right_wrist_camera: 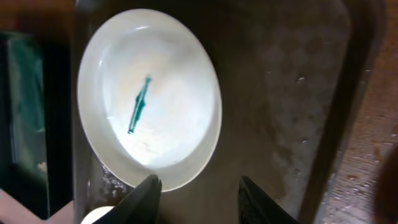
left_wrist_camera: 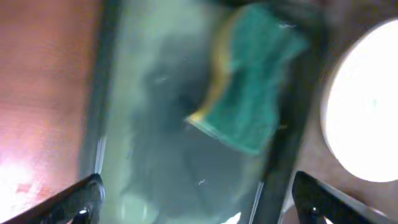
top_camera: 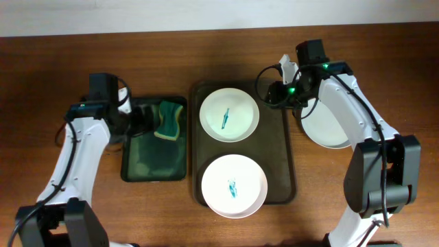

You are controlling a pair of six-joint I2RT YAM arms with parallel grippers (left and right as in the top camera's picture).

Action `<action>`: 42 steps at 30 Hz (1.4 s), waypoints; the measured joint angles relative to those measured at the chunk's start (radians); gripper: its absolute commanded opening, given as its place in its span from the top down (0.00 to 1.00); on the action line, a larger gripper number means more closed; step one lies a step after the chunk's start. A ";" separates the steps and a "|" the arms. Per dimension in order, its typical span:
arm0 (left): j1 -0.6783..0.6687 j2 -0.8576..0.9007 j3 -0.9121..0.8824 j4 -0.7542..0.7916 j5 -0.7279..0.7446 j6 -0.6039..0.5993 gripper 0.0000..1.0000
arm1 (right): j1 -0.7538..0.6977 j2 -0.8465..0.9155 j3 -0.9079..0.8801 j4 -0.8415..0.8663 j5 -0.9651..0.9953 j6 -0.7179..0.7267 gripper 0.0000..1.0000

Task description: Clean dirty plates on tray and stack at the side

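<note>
Right gripper (right_wrist_camera: pixel 199 186) hangs spread apart over the tray (right_wrist_camera: pixel 286 74), beside its far dirty plate (right_wrist_camera: pixel 180 118); left gripper (left_wrist_camera: pixel 196 186), wide open too, hovers left of the tray above a sponge (left_wrist_camera: pixel 249 81).

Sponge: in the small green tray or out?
In. The green-and-yellow sponge lies inside the small dark green rectangular tray, at its far right corner; both overhead and left wrist views show it.

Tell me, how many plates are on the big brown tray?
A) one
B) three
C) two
C: only the upper plate and the lower plate lie on the tray; the third plate sits off it on the table.
</note>
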 measured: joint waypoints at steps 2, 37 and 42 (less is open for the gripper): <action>-0.092 0.002 -0.001 0.067 -0.032 0.064 0.24 | 0.000 0.000 0.000 -0.002 -0.020 -0.002 0.58; -0.280 0.365 0.519 -0.127 -0.023 0.056 1.00 | 0.078 0.179 0.003 0.089 0.112 -0.028 0.73; -0.338 0.365 0.519 -0.081 -0.007 0.015 1.00 | 0.109 0.232 0.005 0.139 0.119 -0.021 0.96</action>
